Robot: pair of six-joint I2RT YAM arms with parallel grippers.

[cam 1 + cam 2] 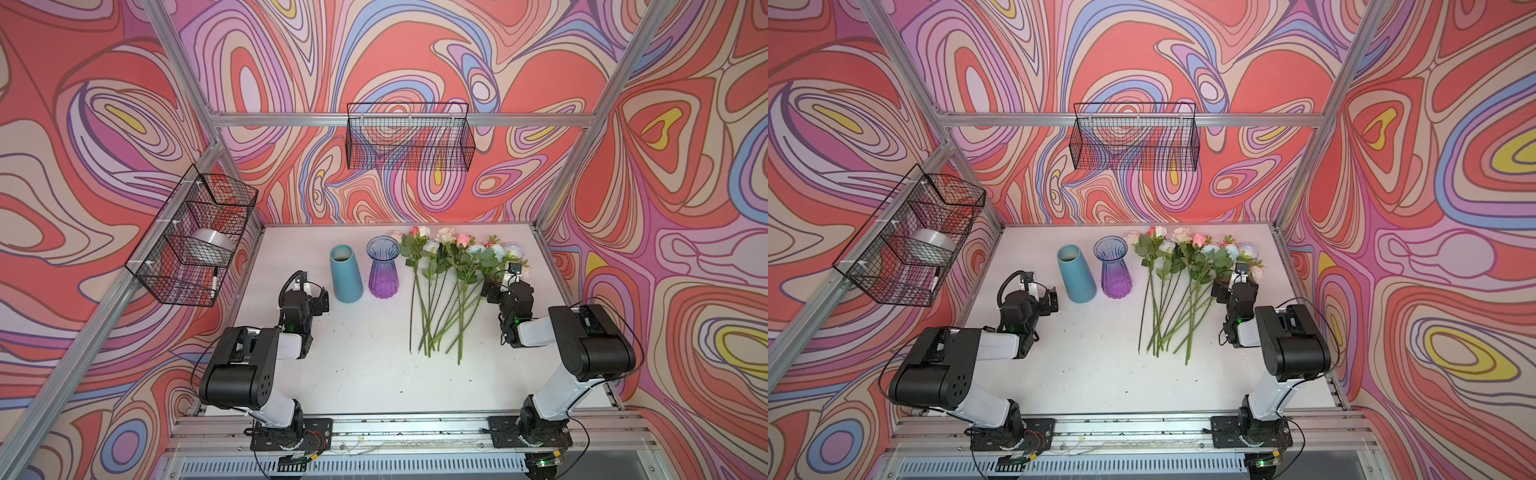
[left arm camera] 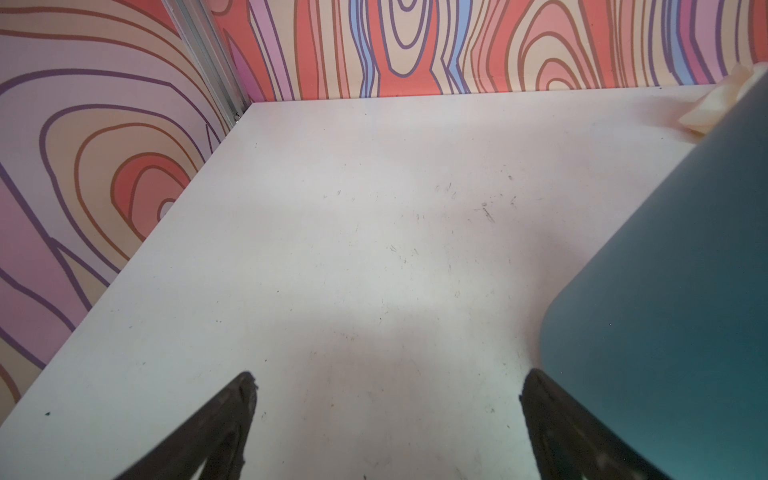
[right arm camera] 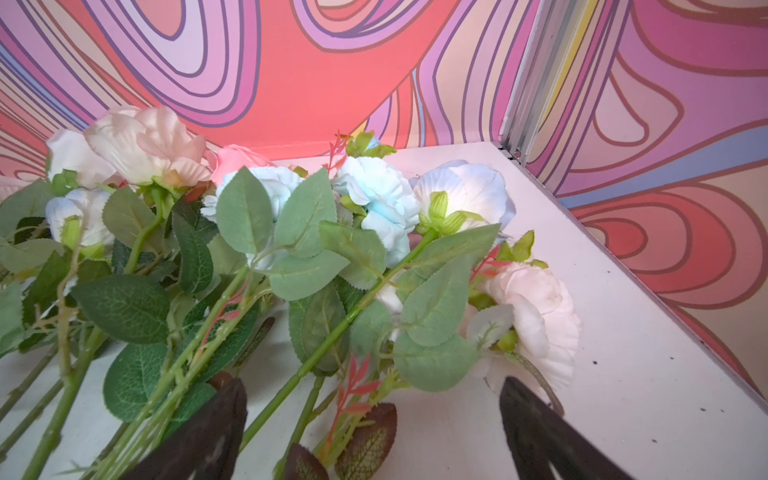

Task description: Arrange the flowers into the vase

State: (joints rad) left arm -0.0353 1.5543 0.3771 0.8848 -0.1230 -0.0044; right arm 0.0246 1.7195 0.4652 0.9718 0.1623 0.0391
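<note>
Top views, both: flowers [image 1: 461, 259] lay loose on white table [image 1: 365, 365], right of centre, blooms toward back wall, stems fanned frontward. Purple glass vase [image 1: 383, 268] and teal vase [image 1: 345, 272] stood left of them, no flower in either. Right gripper [image 1: 492, 289] sat at bunch's right edge, left gripper [image 1: 322, 297] beside teal vase.

Left wrist: jaws apart, bare table between.

Right wrist: jaws apart, green stems [image 3: 307, 365] between fingers, nothing clamped.

Judgement: flowers light, petals soft, stems thin and stiffish. Pinch bare mid-stem.
</note>
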